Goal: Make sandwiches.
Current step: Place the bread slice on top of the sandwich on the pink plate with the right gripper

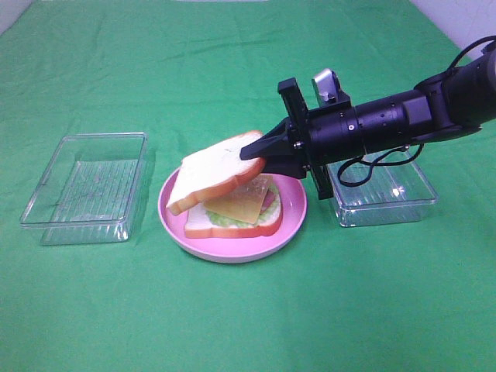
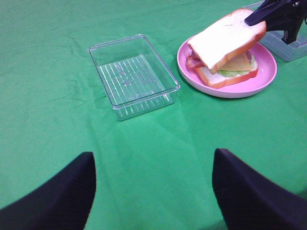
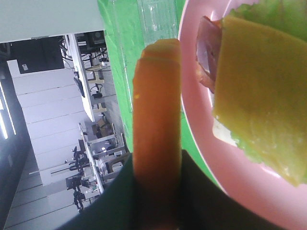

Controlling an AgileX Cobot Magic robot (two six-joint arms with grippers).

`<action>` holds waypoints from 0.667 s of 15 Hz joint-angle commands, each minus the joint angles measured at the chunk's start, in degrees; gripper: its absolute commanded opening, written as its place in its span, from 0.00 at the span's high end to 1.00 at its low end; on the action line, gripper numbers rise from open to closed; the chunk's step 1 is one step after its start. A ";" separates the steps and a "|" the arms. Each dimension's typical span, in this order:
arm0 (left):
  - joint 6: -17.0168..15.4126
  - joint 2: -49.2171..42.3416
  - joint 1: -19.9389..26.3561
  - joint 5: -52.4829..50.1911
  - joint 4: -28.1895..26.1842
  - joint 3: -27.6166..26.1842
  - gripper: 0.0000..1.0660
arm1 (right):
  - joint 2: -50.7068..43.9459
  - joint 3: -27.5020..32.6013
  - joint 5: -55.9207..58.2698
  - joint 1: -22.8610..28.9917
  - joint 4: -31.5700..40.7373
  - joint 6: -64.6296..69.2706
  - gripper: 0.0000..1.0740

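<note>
The right gripper (image 1: 260, 149) has its jaws pinching the crust edge of the top bread slice (image 1: 213, 172), holding it tilted: the far edge is raised, the near edge rests on the stack below. That stack lies on the pink plate (image 1: 291, 226): bottom bread slice (image 1: 232, 226), lettuce (image 1: 225, 220), bacon (image 1: 269, 199) and cheese square (image 1: 240, 205), in the middle of the green cloth (image 1: 248, 310). One clear tray (image 1: 85, 186) sits to the plate's left, another (image 1: 384, 198) to its right under the arm. The left gripper (image 2: 153, 191) hangs over bare cloth, jaws spread, holding nothing.
</note>
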 commanded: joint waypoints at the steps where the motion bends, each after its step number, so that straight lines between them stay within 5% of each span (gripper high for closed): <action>1: -0.29 -0.97 -0.11 -0.92 -0.17 0.11 0.38 | 0.00 0.17 0.80 2.35 3.61 -3.09 1.00; 9: -0.23 -0.97 -0.11 -0.92 -0.11 0.11 0.38 | 0.23 0.23 -4.87 2.64 -0.57 -0.46 1.00; 10: -0.23 -0.97 -0.11 -0.92 -0.11 0.11 0.38 | 0.23 0.23 -4.87 2.64 -2.18 -0.23 0.86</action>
